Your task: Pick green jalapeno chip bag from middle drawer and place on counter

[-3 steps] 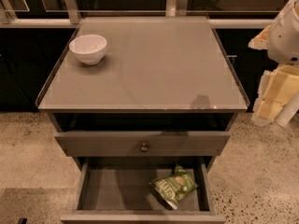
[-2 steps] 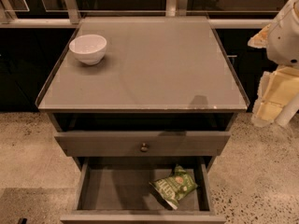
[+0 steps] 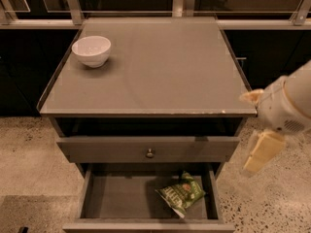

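Gripper [image 3: 260, 152] beside counter [image 3: 170, 72], seemingly far from bowl [image 3: 91, 51].

You have one worktop [image 3: 170, 72], and on it one white bowl [image 3: 91, 50]. You can count two drawers: one open drawer [image 3: 116, 198] holding one green chip bag [image 3: 181, 194], and above it one drawer front [image 3: 97, 149] with one round knob [image 3: 149, 153]. One tool [image 3: 262, 152] hangs right of the cabinet, below the worktop's front corner.

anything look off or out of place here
Nothing spilled or damaged. The green jalapeno chip bag lies crumpled and askew in the open middle drawer; the gripper hangs right of the counter.
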Tool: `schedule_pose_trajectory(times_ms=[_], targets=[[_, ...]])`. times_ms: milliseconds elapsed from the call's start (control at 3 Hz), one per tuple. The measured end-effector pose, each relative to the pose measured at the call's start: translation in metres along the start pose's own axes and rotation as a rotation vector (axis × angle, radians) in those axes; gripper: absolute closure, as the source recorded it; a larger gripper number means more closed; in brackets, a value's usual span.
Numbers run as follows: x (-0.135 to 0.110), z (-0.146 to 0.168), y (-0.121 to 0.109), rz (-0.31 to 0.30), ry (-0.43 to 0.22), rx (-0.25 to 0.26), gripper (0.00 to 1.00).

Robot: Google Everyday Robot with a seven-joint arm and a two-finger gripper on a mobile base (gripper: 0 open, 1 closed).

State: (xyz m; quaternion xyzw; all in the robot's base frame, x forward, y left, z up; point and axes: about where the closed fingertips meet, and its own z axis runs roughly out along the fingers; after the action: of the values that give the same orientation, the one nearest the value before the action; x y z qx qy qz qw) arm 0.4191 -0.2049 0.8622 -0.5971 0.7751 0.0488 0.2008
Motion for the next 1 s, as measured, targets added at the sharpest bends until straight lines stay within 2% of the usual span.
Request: schedule_pose_trajectory(times_ms=[333, 667, 1000], targets=[[0.025, 0.071, 0.016, 0.075, -0.122, -0.092, 0.0], [0.045, 0.126, 0.027, 0.148, -0.196, -0.165, 0.0], [0.058, 0.166, 0.034, 0.208, -0.233, -0.209, 0.0]])
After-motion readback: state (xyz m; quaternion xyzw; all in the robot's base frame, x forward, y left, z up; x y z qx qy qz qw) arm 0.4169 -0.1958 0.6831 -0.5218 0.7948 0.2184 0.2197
